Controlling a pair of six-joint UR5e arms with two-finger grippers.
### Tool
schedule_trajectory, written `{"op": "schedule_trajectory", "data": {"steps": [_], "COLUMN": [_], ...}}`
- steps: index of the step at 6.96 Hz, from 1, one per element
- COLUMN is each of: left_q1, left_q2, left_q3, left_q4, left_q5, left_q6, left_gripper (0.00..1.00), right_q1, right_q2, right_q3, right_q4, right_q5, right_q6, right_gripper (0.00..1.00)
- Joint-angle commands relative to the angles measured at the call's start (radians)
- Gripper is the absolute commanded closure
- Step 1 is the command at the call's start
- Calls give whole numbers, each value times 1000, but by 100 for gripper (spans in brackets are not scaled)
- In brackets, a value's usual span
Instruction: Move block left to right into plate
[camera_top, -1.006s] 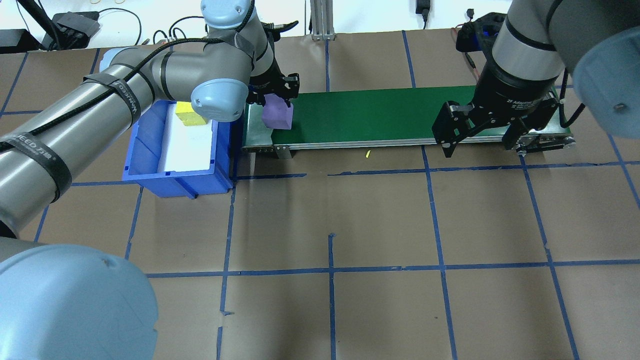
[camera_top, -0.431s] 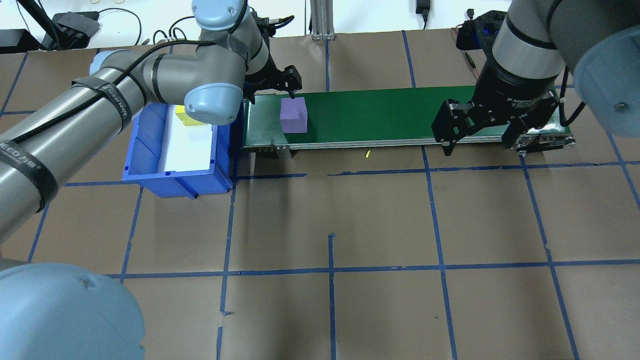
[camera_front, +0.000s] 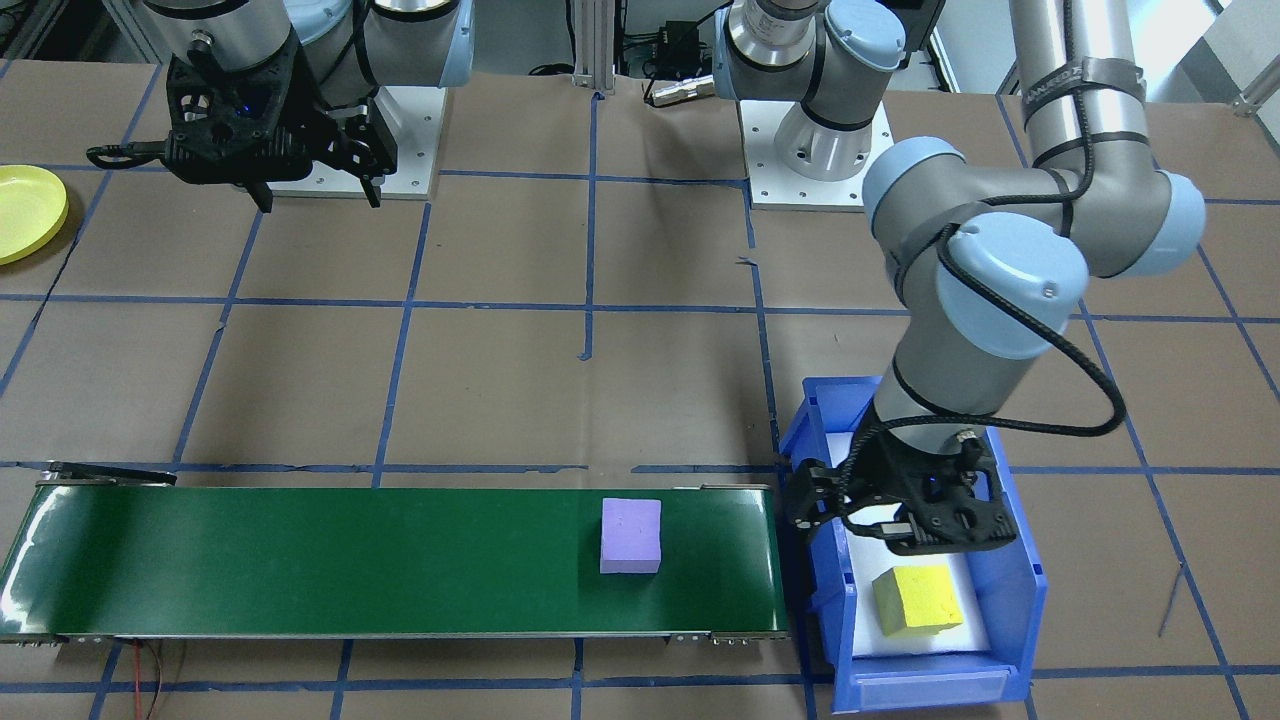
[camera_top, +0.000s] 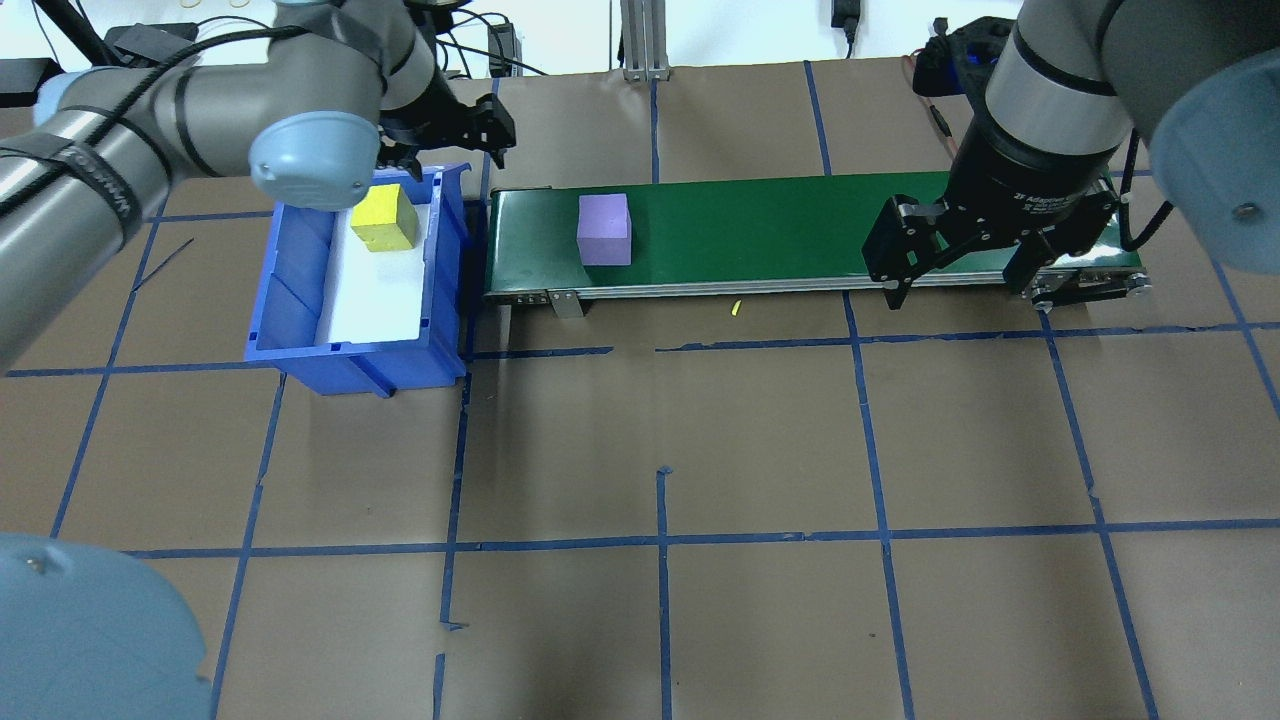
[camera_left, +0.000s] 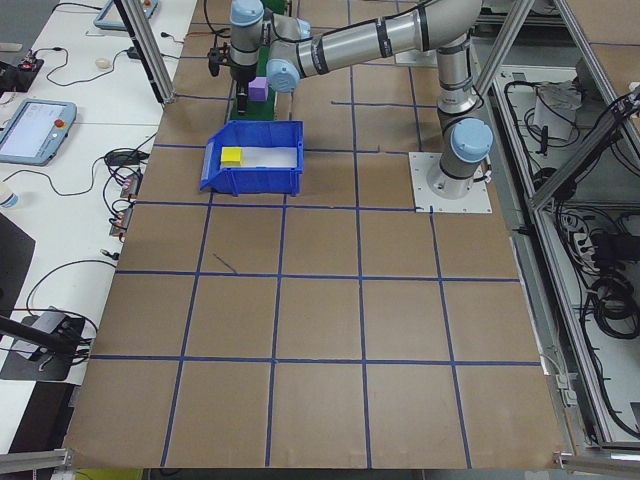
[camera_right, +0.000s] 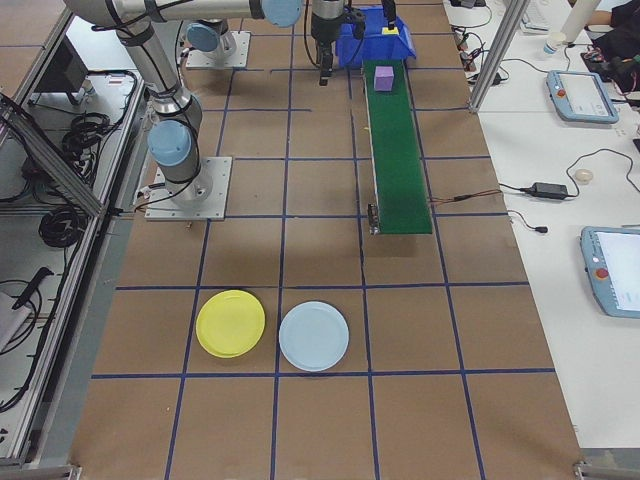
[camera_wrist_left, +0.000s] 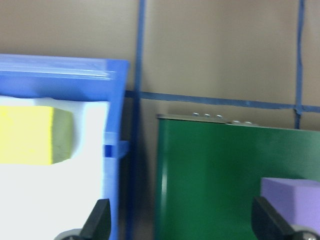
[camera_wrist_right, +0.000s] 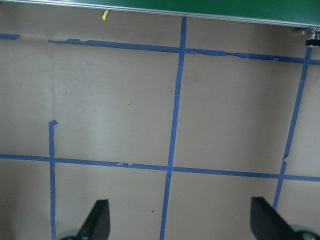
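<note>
Overhead exterior: purple block (camera_top: 604, 229) alone on green belt (camera_top: 760, 225), toward its left end, nothing touching. Left gripper (camera_top: 447, 135) over far right corner of blue bin (camera_top: 290, 300), fingers (camera_wrist_left: 97, 220) spread wide, empty. Right gripper (camera_top: 985, 255) at belt's right end, near side, fingers (camera_wrist_right: 97, 220) likewise spread, empty. Yellow plate (camera_right: 231, 323) well apart, beyond belt's right end, beside pale blue plate (camera_right: 314, 336). Block probably foam: light, slightly soft, grippy, not fragile. Best taken across two opposite flat sides, mid-height, gentle squeeze.

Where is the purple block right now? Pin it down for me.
In the overhead view the purple block sits free on the green conveyor belt, near its left end, beside the blue bin holding the yellow block.
</note>
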Motion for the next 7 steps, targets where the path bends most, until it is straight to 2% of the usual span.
{"op": "schedule_trajectory", "data": {"steps": [1,2,3,4,5,6,7], "left_q1": [96,96,98,105,105,105,105], "left_q2": [-61,-123,-154,-164,-191,-214,-222], "left_q3": [48,76,76,61,59,53,42], "left_q4": [-10,1,4,19,36,53,53], "left_q5": [24,24,20,20,21,17,9], "left_q6": [89,85,62,65,62,62,48], "left_gripper": [0,0,0,0,0,0,5], "right_q1": [-1,1,2,-1,-4,-5,-5], "right_q2": [1,3,21,67,104,168,245], "right_q3": [0,6,5,-7,-7,-16,-38], "right_q4": [-1,-28,-100,-123,-180,-262,-365], "right_q5": [-2,3,12,42,56,117,137], "right_q6": [-2,-2,2,8,2,5,11], "right_gripper": [0,1,3,3,2,3,3]}}
